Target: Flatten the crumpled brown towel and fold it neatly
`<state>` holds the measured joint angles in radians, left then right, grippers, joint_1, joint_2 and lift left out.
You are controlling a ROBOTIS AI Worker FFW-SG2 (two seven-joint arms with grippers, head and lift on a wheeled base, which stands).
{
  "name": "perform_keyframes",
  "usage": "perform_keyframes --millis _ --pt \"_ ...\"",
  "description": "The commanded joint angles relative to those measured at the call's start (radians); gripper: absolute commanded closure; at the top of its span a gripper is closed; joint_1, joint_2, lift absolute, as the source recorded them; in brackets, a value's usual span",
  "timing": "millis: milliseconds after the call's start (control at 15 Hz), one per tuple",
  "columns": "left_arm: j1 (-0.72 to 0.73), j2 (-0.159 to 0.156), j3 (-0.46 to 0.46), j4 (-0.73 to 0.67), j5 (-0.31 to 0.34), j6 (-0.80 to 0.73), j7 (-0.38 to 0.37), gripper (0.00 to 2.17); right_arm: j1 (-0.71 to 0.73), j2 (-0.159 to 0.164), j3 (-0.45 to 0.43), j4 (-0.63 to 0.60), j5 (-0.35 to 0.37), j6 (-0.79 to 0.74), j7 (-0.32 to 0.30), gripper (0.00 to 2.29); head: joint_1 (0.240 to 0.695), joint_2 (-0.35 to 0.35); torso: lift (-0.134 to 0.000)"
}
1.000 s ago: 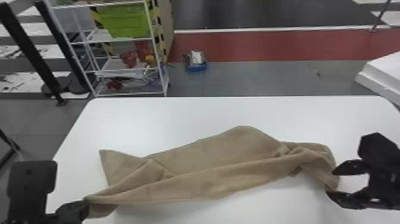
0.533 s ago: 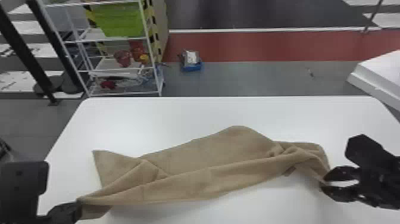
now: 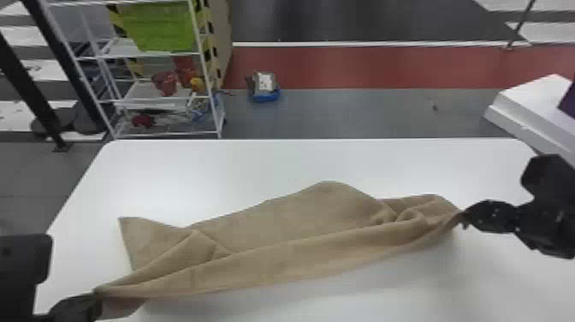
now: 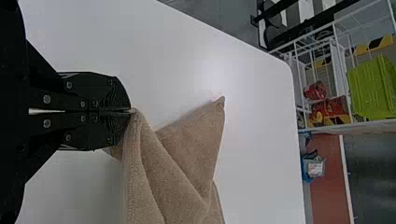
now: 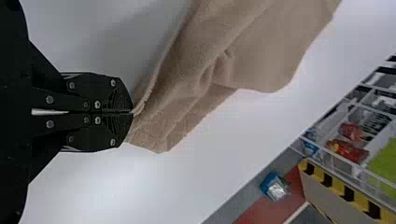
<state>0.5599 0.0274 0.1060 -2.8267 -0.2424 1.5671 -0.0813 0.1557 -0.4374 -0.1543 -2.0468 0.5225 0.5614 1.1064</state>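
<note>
Loosely creased (rather rumpled, really), brown towel across white table, left hand and right hand pinching opposite ends

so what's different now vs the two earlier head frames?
Right gripper went from open beside the brown towel's right end to shut on it. It and that end have moved up in the head view; lifted or pushed outward, can't tell. The near edge still sags between the grippers.

Same as before: left gripper shut on the left corner, far edge on the table.
</note>
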Motion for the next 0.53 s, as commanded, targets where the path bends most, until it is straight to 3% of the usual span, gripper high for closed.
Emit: perform_keyframes --millis 0,133,267,333,467 --pt "0.0 0.0 0.0 0.0 0.0 0.004 0.0 1.79 -0.039 0.04 -0.128 0.0 -0.182 -0.136 0.0 1.33 0.695 0.016 -0.124" --pt "0.002 0.0 0.0 0.001 0.0 0.004 0.006 1.79 -0.061 0.052 -0.197 0.008 -0.279 -0.209 0.02 1.33 0.695 0.018 -0.124" --pt "0.008 0.0 0.0 0.003 0.0 0.004 0.006 1.79 -0.051 0.051 -0.223 0.014 -0.242 -0.277 0.194 1.32 0.695 0.023 -0.124" --pt "0.008 0.0 0.001 0.006 0.0 0.004 0.006 1.79 -0.011 0.042 -0.214 0.013 -0.236 -0.329 0.243 1.32 0.695 0.029 -0.124" --pt "0.008 0.002 0.006 0.006 0.0 0.004 0.006 1.79 0.051 0.032 -0.209 0.014 -0.162 -0.442 0.261 1.32 0.695 0.045 -0.124"
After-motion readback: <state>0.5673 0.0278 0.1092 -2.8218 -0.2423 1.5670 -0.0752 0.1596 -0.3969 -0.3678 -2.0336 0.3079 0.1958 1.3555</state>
